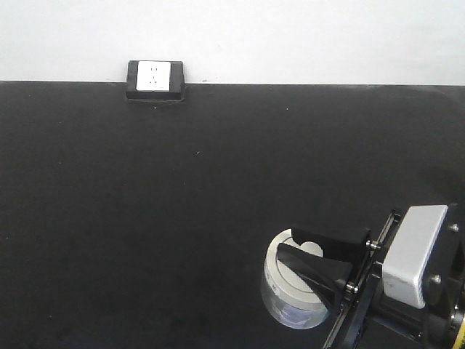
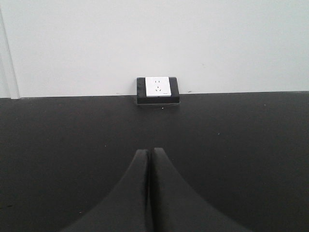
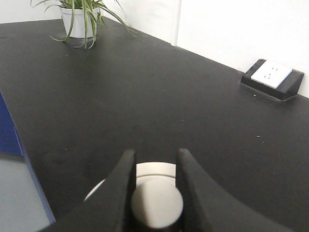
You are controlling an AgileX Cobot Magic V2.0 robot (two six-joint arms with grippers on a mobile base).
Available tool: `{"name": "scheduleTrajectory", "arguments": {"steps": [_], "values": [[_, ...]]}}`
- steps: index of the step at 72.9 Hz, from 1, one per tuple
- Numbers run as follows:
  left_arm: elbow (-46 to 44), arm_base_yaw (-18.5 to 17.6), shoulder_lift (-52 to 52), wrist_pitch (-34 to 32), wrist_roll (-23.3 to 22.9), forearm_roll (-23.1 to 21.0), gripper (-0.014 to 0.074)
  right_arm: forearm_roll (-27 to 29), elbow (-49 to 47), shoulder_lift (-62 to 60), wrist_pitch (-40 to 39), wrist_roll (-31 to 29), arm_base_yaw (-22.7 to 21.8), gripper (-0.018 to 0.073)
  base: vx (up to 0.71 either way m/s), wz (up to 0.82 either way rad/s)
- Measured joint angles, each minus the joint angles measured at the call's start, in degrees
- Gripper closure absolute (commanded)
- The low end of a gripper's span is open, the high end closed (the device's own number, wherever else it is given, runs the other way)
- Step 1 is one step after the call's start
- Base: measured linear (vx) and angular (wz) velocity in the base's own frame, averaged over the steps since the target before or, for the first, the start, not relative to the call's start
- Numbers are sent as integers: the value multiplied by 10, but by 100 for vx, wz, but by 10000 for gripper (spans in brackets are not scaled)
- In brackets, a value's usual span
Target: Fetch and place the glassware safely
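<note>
Black table, socket at far edge; right pincer snug on jar knob, left pincer closed empty.

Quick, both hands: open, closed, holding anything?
Left hand: closed, empty.
Right hand: closed on the lid knob of the glass jar.

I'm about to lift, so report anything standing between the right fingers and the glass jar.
Nothing visible: the right gripper has its fingers clasped on the jar at its lid knob. The socket sits far back at the wall.
</note>
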Motion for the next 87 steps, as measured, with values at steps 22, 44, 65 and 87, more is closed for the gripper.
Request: {"name": "scheduleTrajectory", "arguments": {"steps": [22, 44, 65, 87], "values": [[0, 0, 0, 0, 0, 0, 603, 84, 0, 0, -42, 1, 0, 560, 0, 0], [0, 0, 0, 0, 0, 0, 603, 158, 0, 2, -50, -89, 0, 556, 0, 0], [0, 0, 0, 0, 0, 0, 603, 383, 0, 44, -51, -247, 0, 551, 0, 0], [0, 0, 0, 0, 0, 0, 603, 606, -7, 151, -113, -403, 0, 550, 0, 0]]}}
